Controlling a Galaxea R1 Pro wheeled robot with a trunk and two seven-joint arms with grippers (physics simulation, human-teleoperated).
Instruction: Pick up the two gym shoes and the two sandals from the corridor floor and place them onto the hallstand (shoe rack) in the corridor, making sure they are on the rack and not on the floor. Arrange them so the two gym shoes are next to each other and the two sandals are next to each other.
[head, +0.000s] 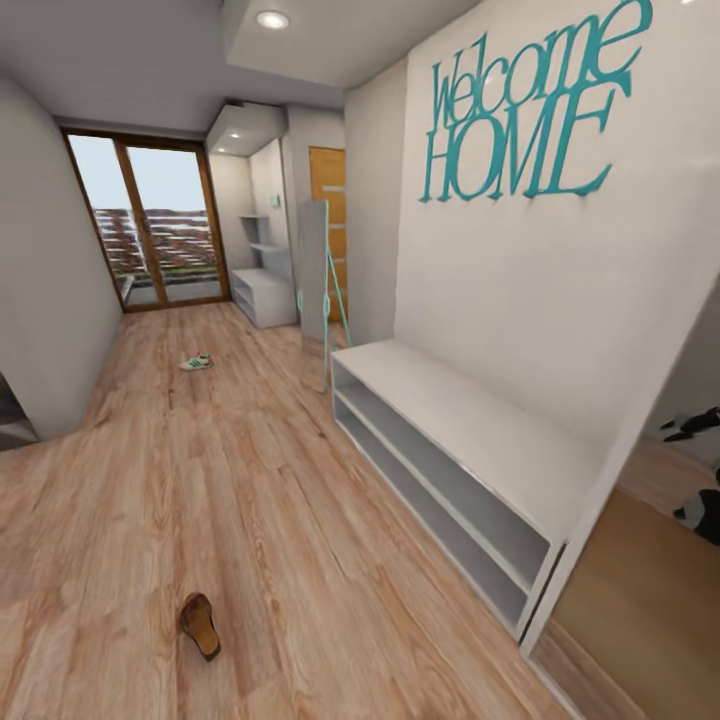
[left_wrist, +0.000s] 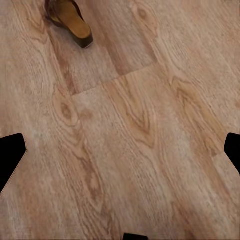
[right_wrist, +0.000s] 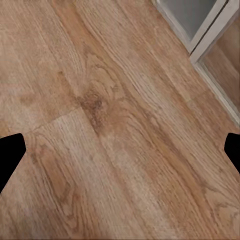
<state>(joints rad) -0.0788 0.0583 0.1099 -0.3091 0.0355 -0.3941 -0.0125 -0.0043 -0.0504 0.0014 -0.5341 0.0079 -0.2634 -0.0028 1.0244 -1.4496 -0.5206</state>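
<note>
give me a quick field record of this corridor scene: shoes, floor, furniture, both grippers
sandal: one sandal lying on the floor close to the robot, also in the left wrist view
gym shoe: one gym shoe on the floor, far down the corridor
floor: wood-grain planks
near furniture: white two-shelf bench under "Welcome HOME" lettering, shelves empty
far furniture: pale grey unit beside the glass door
left gripper: fingers apart, empty
right gripper: fingers apart, empty

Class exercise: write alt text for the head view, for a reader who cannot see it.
A brown sandal lies on the wood corridor floor in the foreground, and a gym shoe lies far down the corridor near a glass door. At right stands a white two-shelf bench below teal "Welcome HOME" lettering.
</note>
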